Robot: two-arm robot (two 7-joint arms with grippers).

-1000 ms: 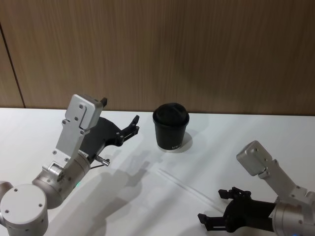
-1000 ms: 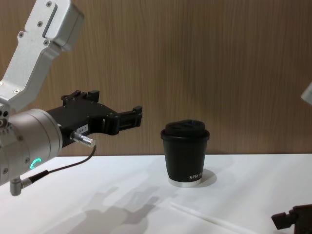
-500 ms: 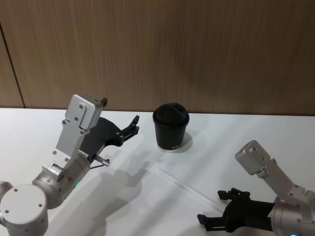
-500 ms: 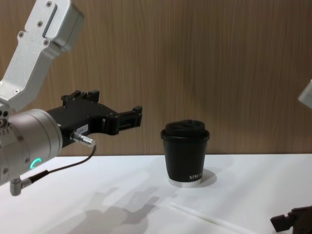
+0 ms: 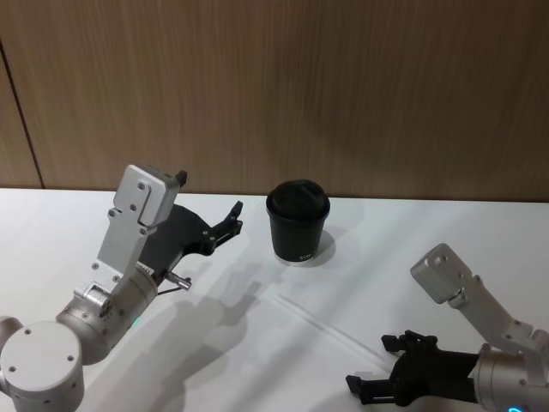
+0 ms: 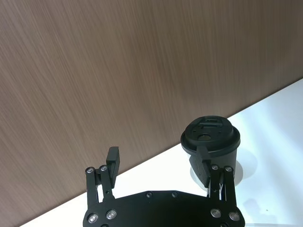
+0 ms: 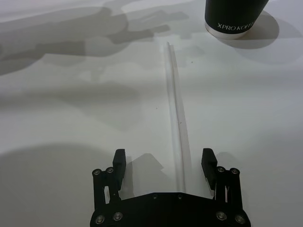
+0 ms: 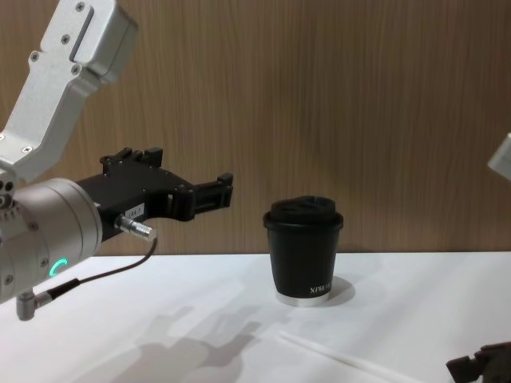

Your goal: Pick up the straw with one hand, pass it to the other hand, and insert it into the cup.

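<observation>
The straw [image 7: 174, 101] lies flat on the white table [image 5: 257, 360], a thin pale line [image 5: 330, 326] in front of the cup [image 5: 298, 221]. My right gripper [image 7: 163, 158] is open and low over the straw's near end, one finger on each side, at the table's front right [image 5: 370, 361]. The cup is black with a domed lid and stands upright near the wall [image 8: 303, 247]. My left gripper [image 5: 208, 197] hangs open in the air to the cup's left, pointing toward it [image 6: 158, 158], with nothing between its fingers.
A wood-panelled wall [image 5: 343, 86] runs along the table's far edge just behind the cup. The left arm's silver link [image 8: 64, 72] stands high at the left. White table surface stretches between the two arms.
My right gripper has sunk slightly toward the table over the straw's near end. The left arm, cup and straw have not moved.
</observation>
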